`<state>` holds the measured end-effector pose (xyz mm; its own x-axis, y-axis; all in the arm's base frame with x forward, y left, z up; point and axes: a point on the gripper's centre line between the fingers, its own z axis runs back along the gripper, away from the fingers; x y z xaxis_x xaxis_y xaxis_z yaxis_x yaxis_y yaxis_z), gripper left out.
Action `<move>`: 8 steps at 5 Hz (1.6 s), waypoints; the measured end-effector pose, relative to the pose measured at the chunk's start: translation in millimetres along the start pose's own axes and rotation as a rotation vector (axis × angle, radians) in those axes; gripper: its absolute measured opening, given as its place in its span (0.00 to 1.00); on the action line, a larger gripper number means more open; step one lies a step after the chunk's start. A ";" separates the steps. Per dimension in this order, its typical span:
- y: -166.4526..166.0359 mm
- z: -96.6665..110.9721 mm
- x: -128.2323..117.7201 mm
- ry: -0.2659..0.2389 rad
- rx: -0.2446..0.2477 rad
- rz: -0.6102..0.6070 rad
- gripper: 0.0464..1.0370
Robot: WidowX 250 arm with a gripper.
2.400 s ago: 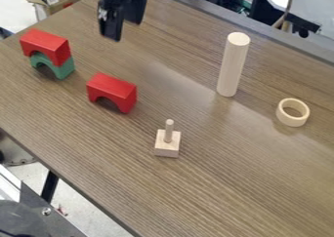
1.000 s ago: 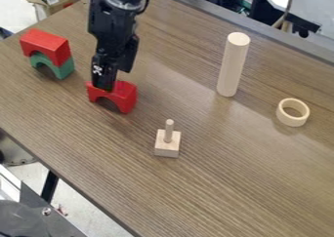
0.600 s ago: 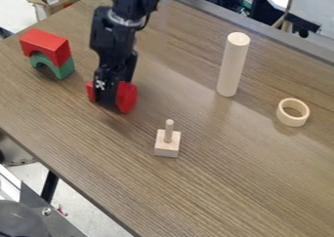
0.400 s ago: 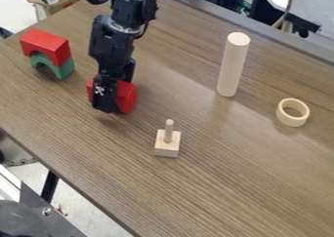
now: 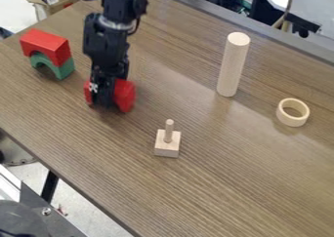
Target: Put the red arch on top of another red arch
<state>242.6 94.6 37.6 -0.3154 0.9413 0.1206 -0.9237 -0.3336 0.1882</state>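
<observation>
My gripper [image 5: 107, 102] hangs over the left part of the table, shut on the nearer red arch [image 5: 124, 95]. Its fingers straddle the middle of that arch and hide much of it, so only the two ends show on either side. The arch is at or just above the tabletop; I cannot tell which. Farther left, the other red arch [image 5: 47, 43] rests upright on top of a green arch [image 5: 63, 69].
On the wooden table [image 5: 215, 182], a small block with a peg [image 5: 168, 142] stands right of and nearer than the held arch. A tall pale cylinder [image 5: 232, 65] and a wooden ring [image 5: 292, 112] are on the right side.
The gripper has come down from the top edge onto the nearer red arch and closed on it. That arch has since shifted slightly left with the gripper.
</observation>
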 end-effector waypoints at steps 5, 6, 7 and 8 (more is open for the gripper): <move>-21.4 118.4 64.3 0.058 -0.067 -0.122 0.56; -20.1 115.9 73.5 0.035 -0.052 -0.111 0.56; -19.6 111.5 83.3 0.021 -0.041 -0.081 0.56; -18.7 104.1 92.0 0.010 -0.029 -0.067 0.56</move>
<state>253.5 182.1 146.7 -0.2548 0.9619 0.0992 -0.9487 -0.2685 0.1670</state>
